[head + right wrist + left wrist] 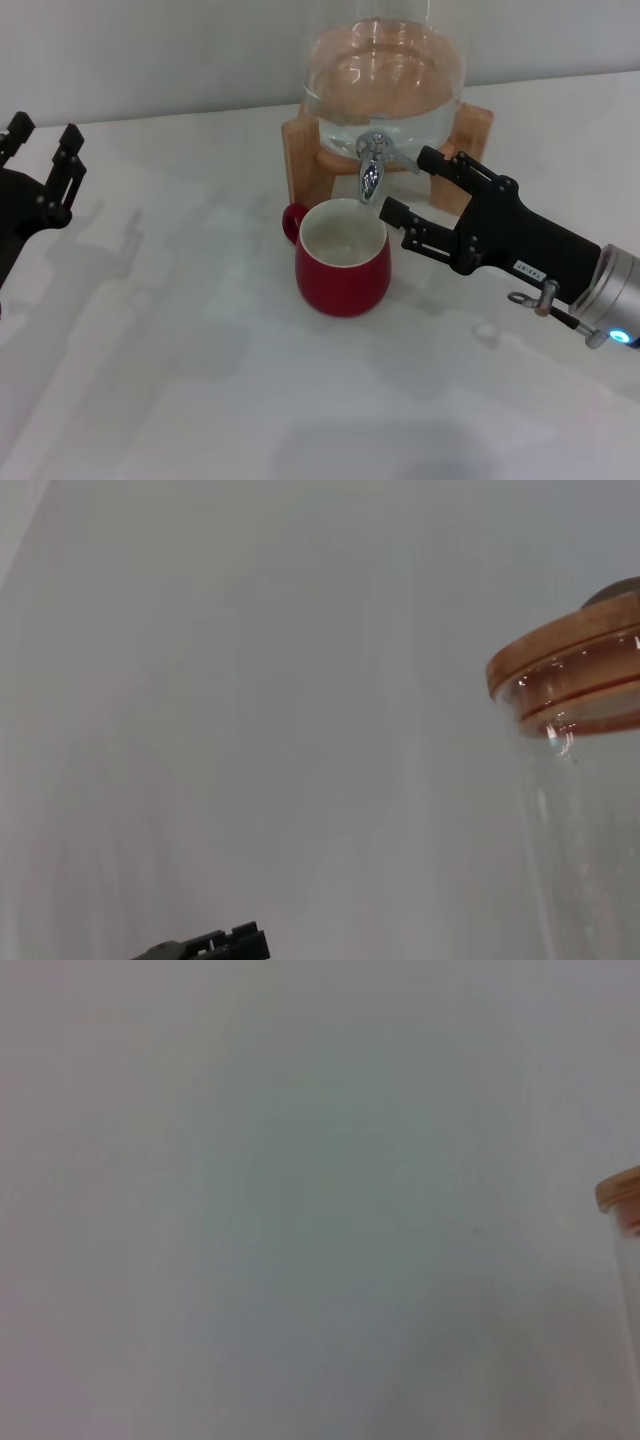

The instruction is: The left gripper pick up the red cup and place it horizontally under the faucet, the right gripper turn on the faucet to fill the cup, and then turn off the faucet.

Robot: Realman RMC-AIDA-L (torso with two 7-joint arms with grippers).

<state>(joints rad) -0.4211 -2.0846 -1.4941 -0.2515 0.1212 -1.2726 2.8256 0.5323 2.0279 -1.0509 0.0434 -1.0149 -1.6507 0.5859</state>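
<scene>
While squat dark-red ceramic cup (342, 259) sits upright under small chrome faucet (372, 166), open black right gripper (408, 189) nears lever; next: close on lever, turn. Black left gripper (44, 150) open, parked far left.

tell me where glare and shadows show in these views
Head view: bright glints on the faucet, soft grey shadows on the table beside the cup. Right wrist view: small highlights on the glass dispenser. Left wrist view: mostly flat, featureless wall.

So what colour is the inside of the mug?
Cream-white inside the red cup, clearest in the head view.
</scene>
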